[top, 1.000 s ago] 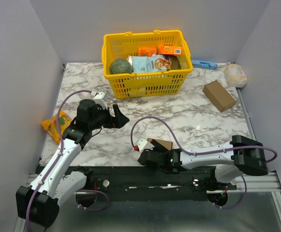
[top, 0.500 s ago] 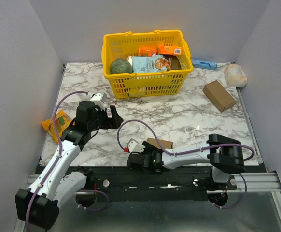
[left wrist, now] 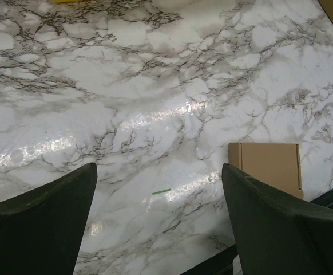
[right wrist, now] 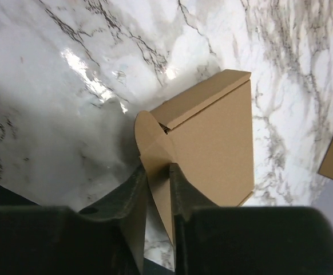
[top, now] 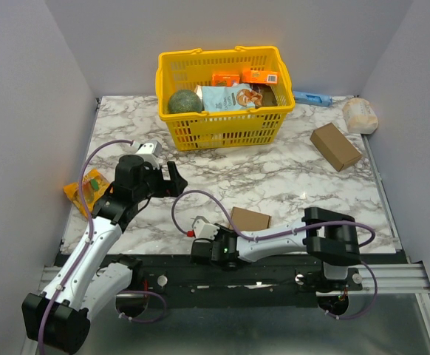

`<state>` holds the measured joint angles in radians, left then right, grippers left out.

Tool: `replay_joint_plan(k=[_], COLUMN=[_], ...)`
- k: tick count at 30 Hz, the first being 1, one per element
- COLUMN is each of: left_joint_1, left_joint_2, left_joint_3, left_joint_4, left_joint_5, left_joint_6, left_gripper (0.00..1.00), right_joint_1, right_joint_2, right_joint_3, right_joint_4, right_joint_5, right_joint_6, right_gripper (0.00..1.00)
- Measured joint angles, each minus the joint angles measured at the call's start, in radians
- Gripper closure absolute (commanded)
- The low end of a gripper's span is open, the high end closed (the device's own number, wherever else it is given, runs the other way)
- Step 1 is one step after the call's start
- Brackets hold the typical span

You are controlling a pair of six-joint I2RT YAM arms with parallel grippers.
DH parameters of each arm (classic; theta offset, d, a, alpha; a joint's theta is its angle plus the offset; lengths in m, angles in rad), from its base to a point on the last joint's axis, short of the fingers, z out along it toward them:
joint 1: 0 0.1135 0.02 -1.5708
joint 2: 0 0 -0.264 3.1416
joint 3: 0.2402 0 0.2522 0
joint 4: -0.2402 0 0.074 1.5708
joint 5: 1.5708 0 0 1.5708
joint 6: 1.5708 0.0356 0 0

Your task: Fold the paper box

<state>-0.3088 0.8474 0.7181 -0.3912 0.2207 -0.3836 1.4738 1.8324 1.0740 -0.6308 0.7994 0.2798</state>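
Note:
The paper box (top: pixel 250 219) is a small flat brown cardboard piece lying near the table's front edge. It shows at the lower right of the left wrist view (left wrist: pixel 266 163). In the right wrist view its folded body (right wrist: pixel 212 137) lies just beyond the fingers, with a rounded flap standing up. My right gripper (top: pixel 230 233) reaches in low from the near left of the box. Its jaws (right wrist: pixel 158 167) are closed narrowly on that flap. My left gripper (top: pixel 174 177) hovers wide open over bare marble, left of and beyond the box, nothing between its fingers (left wrist: pixel 52 206).
A yellow basket (top: pixel 222 126) full of groceries stands at the back centre. A blocky brown carton (top: pixel 335 146) and a white bundle (top: pixel 360 115) lie at the right. An orange snack packet (top: pixel 86 188) lies at the left edge. The black rail (top: pixel 259 270) runs along the front.
My right arm has swung left along the front edge and its jaws have closed onto the box's flap. The left gripper has drawn back slightly and stays open.

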Motion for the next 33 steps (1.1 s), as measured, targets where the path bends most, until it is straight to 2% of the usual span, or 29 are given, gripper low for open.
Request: replay_joint_plan(k=[7, 14, 18, 21, 25, 27, 30, 31, 33], left_joint_1=[0.000, 0.000, 0.000, -0.017, -0.116, -0.196, -0.303, -0.316, -0.335], left_joint_2=[-0.003, -0.003, -0.010, -0.016, -0.019, -0.030, -0.039, -0.039, -0.039], left_joint_3=[0.000, 0.000, -0.002, -0.015, -0.039, -0.050, -0.053, -0.053, -0.053], left_joint_4=[0.008, 0.052, 0.099, 0.151, 0.212, 0.217, 0.212, 0.209, 0.197], left_joint_5=[0.029, 0.163, 0.288, 0.397, 0.550, 0.577, 0.584, 0.580, 0.557], left_joint_6=[0.006, 0.049, 0.082, 0.101, 0.146, 0.162, 0.203, 0.212, 0.230], left_gripper=[0.01, 0.01, 0.04, 0.05, 0.02, 0.01, 0.01, 0.01, 0.01], right_joint_1=[0.000, 0.000, -0.032, -0.099, -0.228, -0.286, -0.323, -0.323, -0.323], right_joint_2=[-0.136, -0.340, -0.486, -0.591, -0.736, -0.788, -0.827, -0.834, -0.838], right_joint_3=[-0.058, -0.056, -0.057, -0.069, -0.116, -0.138, -0.158, -0.166, -0.181], right_joint_4=[-0.037, -0.088, -0.095, -0.089, -0.062, -0.052, -0.041, -0.034, -0.027], right_joint_5=[-0.005, -0.100, -0.237, -0.354, -0.540, -0.616, -0.679, -0.696, -0.721], right_joint_6=[-0.027, -0.034, -0.045, -0.059, -0.089, -0.102, -0.119, -0.127, -0.133], right_gripper=[0.83, 0.84, 0.85, 0.86, 0.87, 0.85, 0.72, 0.54, 0.38])
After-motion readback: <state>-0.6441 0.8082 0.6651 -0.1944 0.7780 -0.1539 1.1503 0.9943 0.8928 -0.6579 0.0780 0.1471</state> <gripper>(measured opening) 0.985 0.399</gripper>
